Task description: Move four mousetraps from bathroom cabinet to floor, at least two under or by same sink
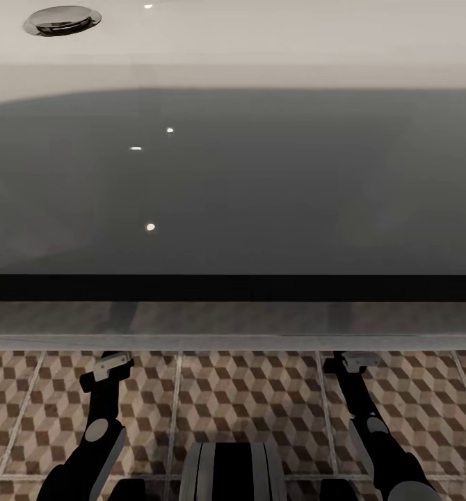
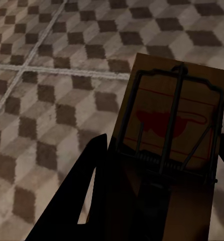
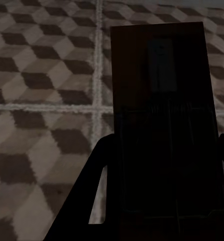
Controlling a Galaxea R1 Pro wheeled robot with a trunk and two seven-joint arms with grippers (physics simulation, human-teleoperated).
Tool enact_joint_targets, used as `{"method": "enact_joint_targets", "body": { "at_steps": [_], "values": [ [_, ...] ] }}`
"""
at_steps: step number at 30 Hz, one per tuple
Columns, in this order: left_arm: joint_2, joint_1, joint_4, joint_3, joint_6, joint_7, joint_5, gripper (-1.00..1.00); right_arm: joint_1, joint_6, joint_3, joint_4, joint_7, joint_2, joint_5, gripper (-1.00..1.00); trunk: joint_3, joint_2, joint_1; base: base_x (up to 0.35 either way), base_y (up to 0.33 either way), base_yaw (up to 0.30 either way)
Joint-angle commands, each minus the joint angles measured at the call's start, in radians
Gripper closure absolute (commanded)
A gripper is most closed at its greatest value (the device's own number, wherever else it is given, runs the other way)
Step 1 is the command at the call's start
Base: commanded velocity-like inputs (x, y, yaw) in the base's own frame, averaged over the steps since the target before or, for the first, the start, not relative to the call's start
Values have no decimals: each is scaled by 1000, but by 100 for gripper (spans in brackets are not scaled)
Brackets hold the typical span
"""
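Head view: the sink, a wide white slab with a glossy grey face and a dark band along its lower edge, spans the upper part of the picture; one round metal drain sits in its pale top. Below it lies the bathroom floor, tiled in a brown, beige and white cube pattern with pale grout lines. Two black arms reach forward over the tiles, the left hand and the right hand both close to the sink's lower edge.

Left wrist view: one mousetrap, a tan board with a black spring bar and a red printed mark, is clamped between the two dark fingers of the left hand, above the tiles. No writing on it can be read.

Right wrist view: a second mousetrap, seen as a dark, shadowed board with a pale patch near its far end, is gripped between the fingers of the right hand, over a grout crossing. Its markings are too dark to make out.

Count: two mousetraps, one per hand; one sink.
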Motion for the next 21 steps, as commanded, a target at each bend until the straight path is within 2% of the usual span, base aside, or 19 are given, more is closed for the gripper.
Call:
{"method": "enact_joint_targets", "body": {
  "at_steps": [1,11,21],
  "values": [
    [1,0,2,-3,-3,4,2,100,-1,-3,-5,1,8,1,5,100,0,0,0,0,0,0],
    [1,0,17,-1,-2,-36,0,100,-1,-4,-3,1,5,1,5,100,0,0,0,0,0,0],
    [1,0,22,-1,-2,-41,0,100,-1,-4,-3,1,4,1,5,100,0,0,0,0,0,0]
  ]
}}
